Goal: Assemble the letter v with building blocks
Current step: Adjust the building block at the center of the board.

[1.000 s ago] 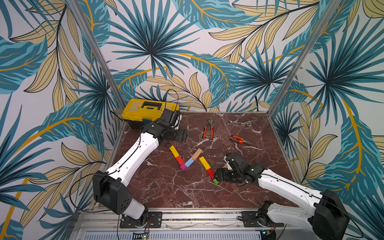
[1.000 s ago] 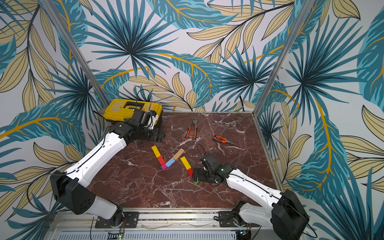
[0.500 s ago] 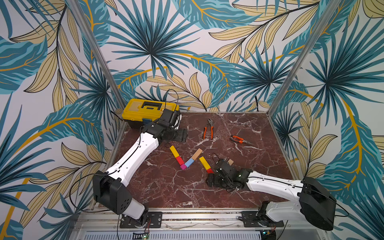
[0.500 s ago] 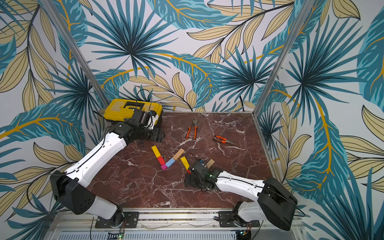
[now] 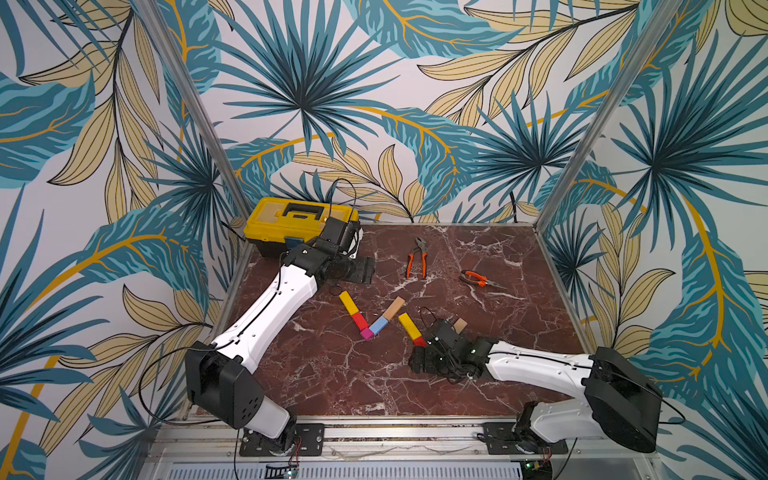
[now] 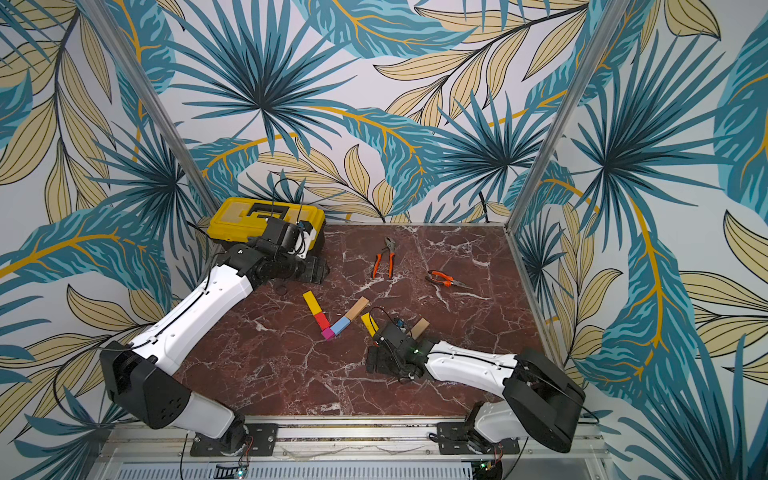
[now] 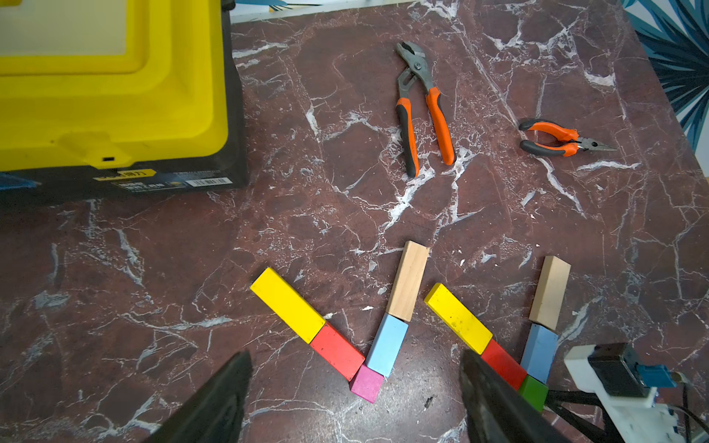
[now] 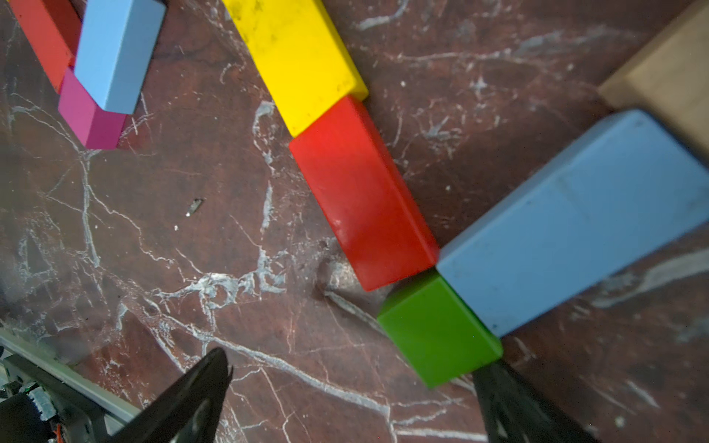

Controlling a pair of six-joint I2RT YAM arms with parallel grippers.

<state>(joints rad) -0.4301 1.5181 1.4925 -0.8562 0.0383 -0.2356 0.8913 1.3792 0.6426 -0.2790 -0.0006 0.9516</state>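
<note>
Ten building blocks [image 7: 287, 303] are pictured on the marbled table [image 5: 332, 374], laid out as two figures side by side. The letter v [image 8: 364, 191] nearer the right arm is made up of a yellow bar [image 7: 458, 318] and a red block [image 7: 502, 364] on one arm, a green cube [image 8: 437, 330] at the point, and a light-blue block [image 8: 575, 222] and a plain-wood bar [image 7: 549, 291] on the other. Each piece appears to touch the next. The neighbouring figure is tipped by a magenta cube [image 7: 367, 383]. The right fingers [image 8: 184, 402] are spread wide and empty, low over the table, with one just beside the green cube; whether it is touched cannot be told. The left fingers [image 7: 215, 402] are parted on nothing, held off by the yellow toolbox [image 5: 291, 216]. The laying of the last piece is judged done and the release step in hand. A straight lift is called for next, with no sideways sweep, as the small cube could easily be knocked and the point opened.
</note>
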